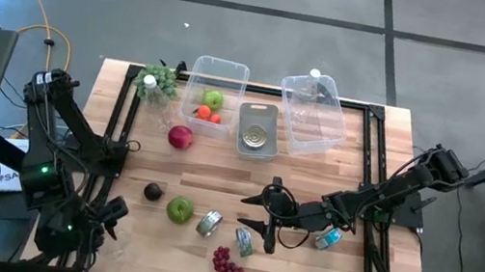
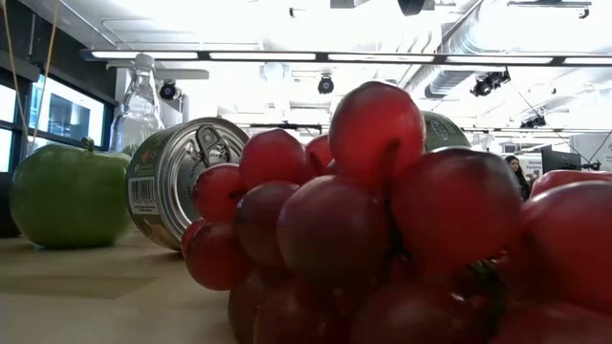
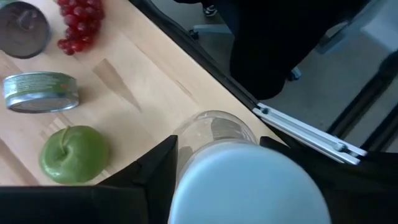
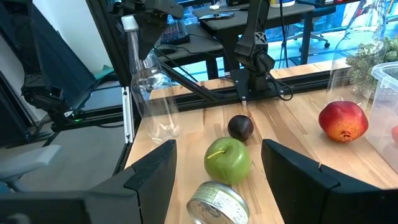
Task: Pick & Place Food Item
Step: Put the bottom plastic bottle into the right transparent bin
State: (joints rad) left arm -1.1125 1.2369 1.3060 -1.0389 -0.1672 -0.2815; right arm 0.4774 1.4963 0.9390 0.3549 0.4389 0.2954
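A clear plastic bottle (image 4: 146,93) with a white cap (image 3: 249,186) stands upright at the table's near left corner. My left gripper (image 3: 217,146) is at the bottle's top, reaching from above, one finger on each side of the cap. My right gripper (image 1: 267,216) hovers open over the middle of the table, pointing toward the left edge, with nothing between its fingers. Ahead of it lie a green apple (image 4: 228,160), a dark round fruit (image 4: 240,127) and a can on its side (image 4: 214,202). Red grapes (image 1: 228,269) lie near the front edge. My left gripper has its fingers (image 3: 163,167) on either side of the bottle's capped top, slanting down from above. The cap hides the neck, so I cannot tell whether the fingers touch the bottle. The bottle stands upright on the table.
A red apple (image 1: 181,136) lies mid-left. At the back stand a clear bin (image 1: 234,68) with fruit, a grey tray (image 1: 260,111) with a can, a clear bin (image 1: 312,118) with a bottle and green grapes (image 1: 158,82). Two cans (image 1: 209,223) (image 1: 244,242) lie near my right gripper.
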